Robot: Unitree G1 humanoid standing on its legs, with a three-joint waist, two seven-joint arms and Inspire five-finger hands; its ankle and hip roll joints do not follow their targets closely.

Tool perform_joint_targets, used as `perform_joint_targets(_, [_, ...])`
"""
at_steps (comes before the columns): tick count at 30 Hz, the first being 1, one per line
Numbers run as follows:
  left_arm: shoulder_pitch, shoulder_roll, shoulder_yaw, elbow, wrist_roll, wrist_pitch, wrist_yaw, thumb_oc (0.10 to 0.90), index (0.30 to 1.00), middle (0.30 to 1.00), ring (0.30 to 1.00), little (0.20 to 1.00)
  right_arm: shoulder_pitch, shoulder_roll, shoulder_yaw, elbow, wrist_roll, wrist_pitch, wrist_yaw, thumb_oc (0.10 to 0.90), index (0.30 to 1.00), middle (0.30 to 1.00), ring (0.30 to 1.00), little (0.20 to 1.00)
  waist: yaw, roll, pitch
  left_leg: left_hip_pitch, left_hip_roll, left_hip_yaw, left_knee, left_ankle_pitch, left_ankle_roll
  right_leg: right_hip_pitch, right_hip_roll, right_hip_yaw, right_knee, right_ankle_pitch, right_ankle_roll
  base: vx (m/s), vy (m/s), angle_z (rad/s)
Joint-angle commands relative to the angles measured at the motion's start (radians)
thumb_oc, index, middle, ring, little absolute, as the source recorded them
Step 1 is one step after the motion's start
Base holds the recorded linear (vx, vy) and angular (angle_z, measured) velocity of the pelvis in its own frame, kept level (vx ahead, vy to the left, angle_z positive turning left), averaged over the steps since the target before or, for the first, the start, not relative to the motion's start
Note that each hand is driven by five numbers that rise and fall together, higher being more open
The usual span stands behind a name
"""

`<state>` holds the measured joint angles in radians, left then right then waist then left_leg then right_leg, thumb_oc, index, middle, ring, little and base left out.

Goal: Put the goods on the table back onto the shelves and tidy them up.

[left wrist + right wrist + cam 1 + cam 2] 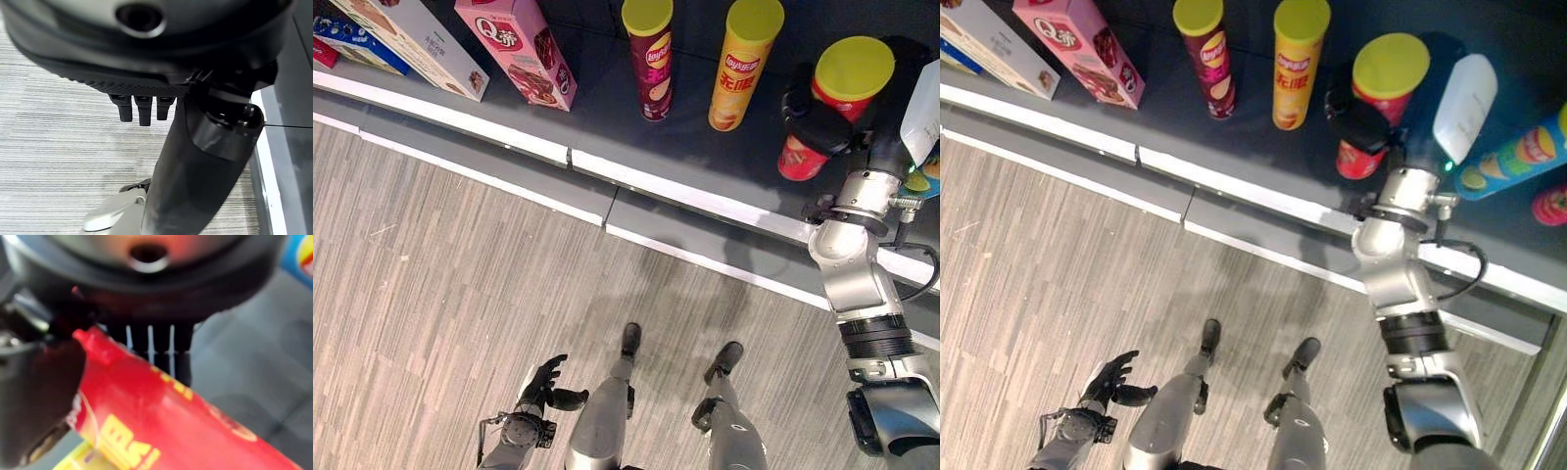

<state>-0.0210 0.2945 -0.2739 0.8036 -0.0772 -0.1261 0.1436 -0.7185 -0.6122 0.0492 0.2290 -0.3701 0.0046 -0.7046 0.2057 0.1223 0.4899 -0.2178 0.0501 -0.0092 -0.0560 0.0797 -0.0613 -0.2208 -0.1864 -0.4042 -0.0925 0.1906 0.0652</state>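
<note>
- The right hand [818,122] sits at the upper right of the left eye view, over the dark shelf [607,117]. Its fingers and thumb are curled round a red can [837,98] with a yellow lid.
- In the right wrist view the red can [161,416] runs across the frame, with the thumb on one side and the fingers [146,338] behind it.
- The red can stands at the right of the shelf, tilted a little.
- To its left stand a yellow can [744,64] and a maroon can [649,59], both upright with yellow lids and apart from each other.
- Further left a pink box [519,49] stands upright on the shelf, and a white box [411,39] lies at the upper left corner.
- In the right eye view a blue can [1518,152] stands upright at the right, near the white back cover of the right hand.
- The left hand [543,382] hangs at the bottom left over the wood floor [431,284], fingers loosely open, holding nothing.
</note>
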Motion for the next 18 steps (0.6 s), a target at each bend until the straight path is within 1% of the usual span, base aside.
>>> perform_joint_targets(1, [0.025,0.068,-0.076,0.017,-0.008,-0.02,0.035,0.8,0.9,0.9,0.9,0.9,-0.147,-0.107,-0.051,-0.065,-0.004,-0.057,-0.105,0.4,0.3,0.3,0.3,0.3,0.013,0.002,-0.07,-0.062,0.038,0.005,0.044,-0.014,-0.029,0.039,-0.099,0.013,0.158,-0.153,0.123,0.0,0.0,0.0])
perform_joint_targets(6, [0.017,0.078,-0.092,-0.022,-0.014,-0.026,0.035,0.8,0.9,0.9,0.9,0.9,-0.177,-0.126,-0.059,-0.066,0.017,-0.061,-0.124,0.4,0.3,0.3,0.3,0.3,0.015,0.005,-0.063,-0.082,0.033,-0.001,0.039,-0.009,-0.031,0.023,-0.096,0.008,0.153,-0.15,0.125,0.0,0.0,0.0])
perform_joint_targets(9, [0.013,0.077,-0.095,-0.031,-0.028,-0.026,0.037,0.8,0.9,0.9,0.9,0.9,-0.178,-0.12,-0.066,-0.059,0.04,-0.063,-0.129,0.4,0.3,0.3,0.3,0.3,0.016,0.004,-0.059,-0.085,0.033,-0.004,0.034,-0.005,-0.032,0.022,-0.095,0.001,0.149,-0.149,0.125,0.0,0.0,0.0])
perform_joint_targets(18, [0.012,0.078,-0.101,-0.042,-0.026,-0.029,0.038,0.8,0.9,0.9,0.9,0.9,-0.17,-0.107,-0.041,-0.021,0.072,-0.073,-0.111,0.4,0.3,0.3,0.3,0.3,0.014,0.004,-0.046,-0.091,0.028,-0.009,0.029,-0.003,-0.032,0.022,-0.096,-0.006,0.144,-0.147,0.124,0.0,0.0,0.0])
